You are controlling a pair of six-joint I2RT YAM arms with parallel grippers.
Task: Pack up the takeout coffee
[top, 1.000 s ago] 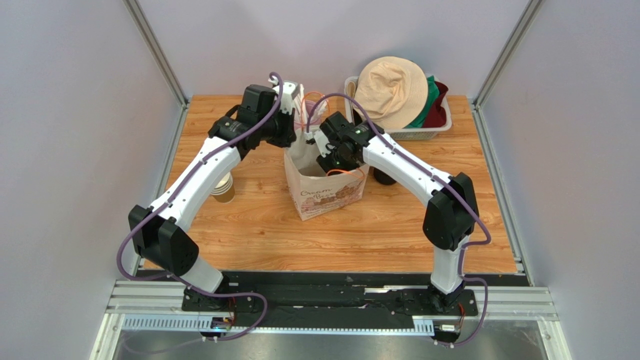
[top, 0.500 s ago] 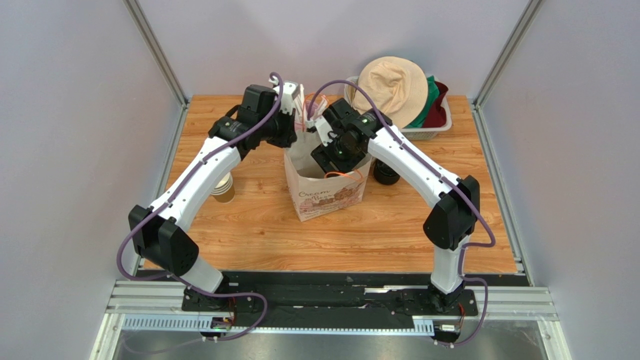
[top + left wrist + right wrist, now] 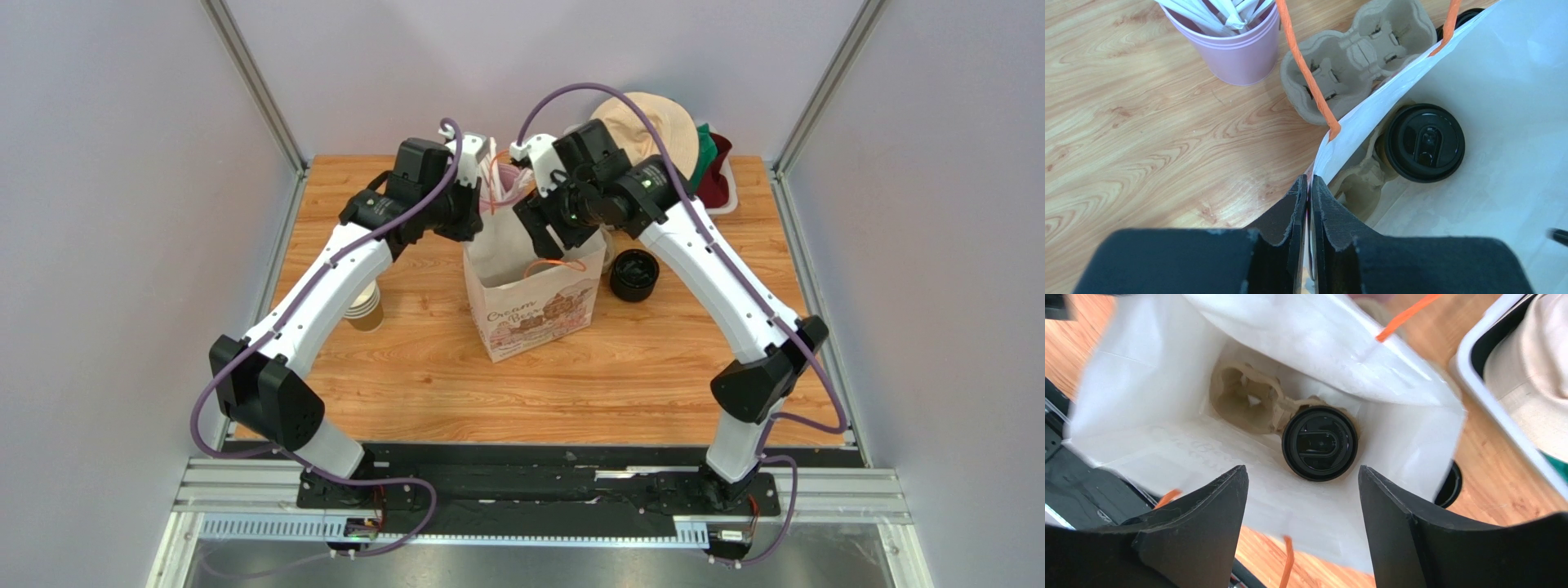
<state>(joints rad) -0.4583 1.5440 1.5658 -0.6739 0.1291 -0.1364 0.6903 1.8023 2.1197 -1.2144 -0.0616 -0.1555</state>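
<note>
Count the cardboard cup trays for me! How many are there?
2. One cardboard cup tray lies on the table beside the pink cup, outside the paper bag. The other tray sits inside the bag with the lidded coffee. More could be hidden behind the bag.

Camera setup, quick rundown. The overhead one sits high up behind the arm bases, tilted down and forward, far enough back to catch the whole wood-grain tabletop point(image 3: 405, 355). The left wrist cam looks down past the left gripper point(image 3: 1309, 184), super close to the rim of the white paper bag with orange handles point(image 3: 1530, 79), so it's half table, half bag interior. The right wrist cam hangs just over the bag mouth, facing straight down between the right gripper point(image 3: 1303, 471) fingers. Both wrist views share the bag floor: the paper cup with a round black plastic lid point(image 3: 1319, 443) and the moulded pulp cup carrier point(image 3: 1247, 398). Overhead only gets the bag's outside and part of its inner walls.
</note>
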